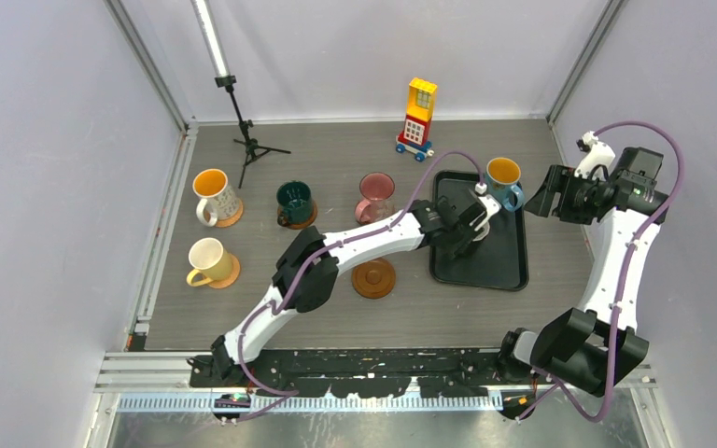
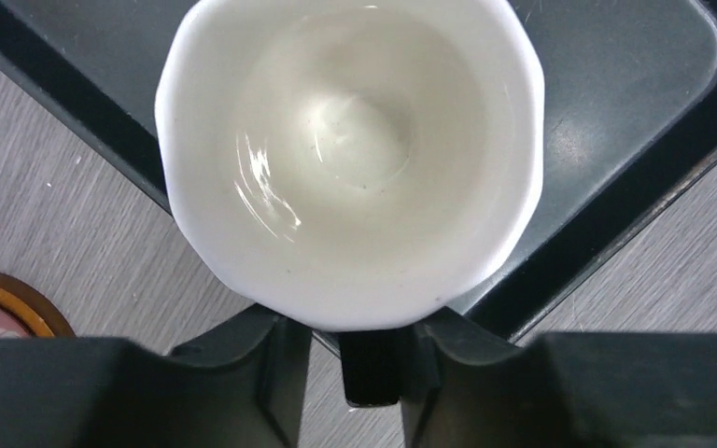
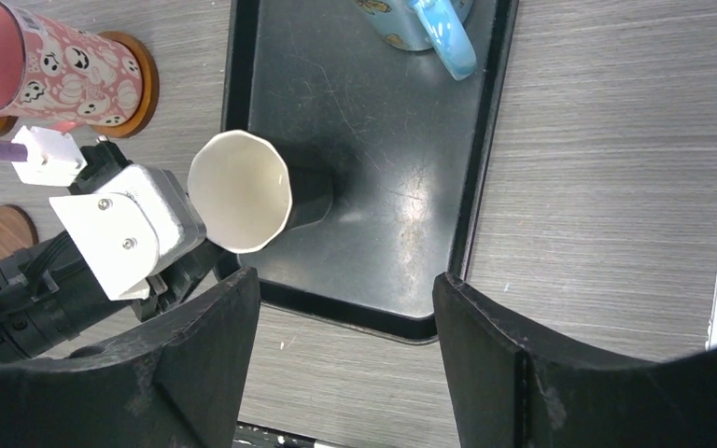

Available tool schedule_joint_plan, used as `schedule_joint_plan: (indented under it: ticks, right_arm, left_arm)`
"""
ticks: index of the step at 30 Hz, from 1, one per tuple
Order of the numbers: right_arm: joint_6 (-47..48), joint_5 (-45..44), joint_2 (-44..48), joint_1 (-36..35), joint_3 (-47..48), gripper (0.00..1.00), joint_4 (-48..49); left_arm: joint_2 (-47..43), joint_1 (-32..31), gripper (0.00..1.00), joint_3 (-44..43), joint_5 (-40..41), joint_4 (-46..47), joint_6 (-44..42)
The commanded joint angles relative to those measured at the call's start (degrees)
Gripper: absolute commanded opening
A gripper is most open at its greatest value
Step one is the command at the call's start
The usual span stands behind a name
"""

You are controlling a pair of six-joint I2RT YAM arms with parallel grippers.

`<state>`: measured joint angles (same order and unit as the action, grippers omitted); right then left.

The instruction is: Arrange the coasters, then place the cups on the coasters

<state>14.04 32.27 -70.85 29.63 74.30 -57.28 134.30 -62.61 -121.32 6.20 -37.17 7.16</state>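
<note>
You are reaching your left tool point(image 2: 359, 341) across to the black tray point(image 1: 509, 266), where the cream cup with black outside point(image 2: 350, 159) is standing upright close to the left rim. The fingers are flanking its black handle point(image 2: 371, 373) closely (a sliver of gap is showing on one side, so I cannot tell whether they are pinching it). Your right tool point(image 3: 345, 299) is hovering beside the tray's right edge, spread wide and carrying nothing. The blue cup point(image 1: 504, 177) is sitting at the tray's far right corner. On the counter point(image 1: 336, 317), the pink cup point(image 1: 375, 194), dark green cup point(image 1: 294, 198), white cup point(image 1: 211, 191) and pale yellow cup point(image 1: 205, 259) are each resting on a coaster, and one bare coaster point(image 1: 373, 278) is lying near the tray.
</note>
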Motion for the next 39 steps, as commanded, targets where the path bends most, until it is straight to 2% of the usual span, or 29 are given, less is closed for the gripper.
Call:
schedule_joint_plan:
  ticks: [1, 6, 7, 11, 16, 24, 30, 36, 39]
  right_arm:
    - [1.7, 0.2, 1.5, 0.7, 0.6, 0.73, -1.1]
    - [2.6, 0.5, 1.2, 1.0, 0.6, 0.73, -1.1]
    - [2.6, 0.8, 0.9, 1.0, 0.8, 0.73, -1.1]
    - [1.9, 1.7, -0.7, 1.0, 1.4, 0.73, -0.6]
    - [1.5, 2.9, -1.9, 1.0, 1.7, 0.73, 0.6]
    - [1.7, 2.8, -3.4, 0.9, 2.3, 0.73, 0.8]
    - [1.7, 2.6, -3.4, 0.9, 2.1, 0.73, 0.3]
    - [0.2, 1.8, -3.1, -0.2, -0.6, 0.73, 1.3]
    - [-0.5, 1.3, -3.1, -1.4, -1.4, 0.73, 1.9]
  left_arm:
    - [0.2, -0.2, 0.31, -3.2, 0.8, 0.7, -0.4]
    - [-2.4, -0.2, 0.02, -3.3, 0.8, 1.1, -1.2]
    - [-3.3, -0.2, 0.00, -3.1, 0.8, 1.5, -1.6]
    - [-9.3, 0.5, 0.00, 0.1, -0.3, 5.6, -3.5]
    - [-21.4, 3.7, 0.00, 10.3, -6.8, 12.2, -5.1]
    - [-47.9, 11.2, 0.00, 41.1, -13.7, 20.4, -10.8]
    - [-66.4, 23.0, 0.00, 58.4, -17.9, 14.3, -13.0]
    - [-82.2, 32.4, 0.00, 70.5, -16.6, 7.0, -17.6]
    - [-86.3, 37.2, 0.00, 74.0, -16.7, 4.7, -19.0]
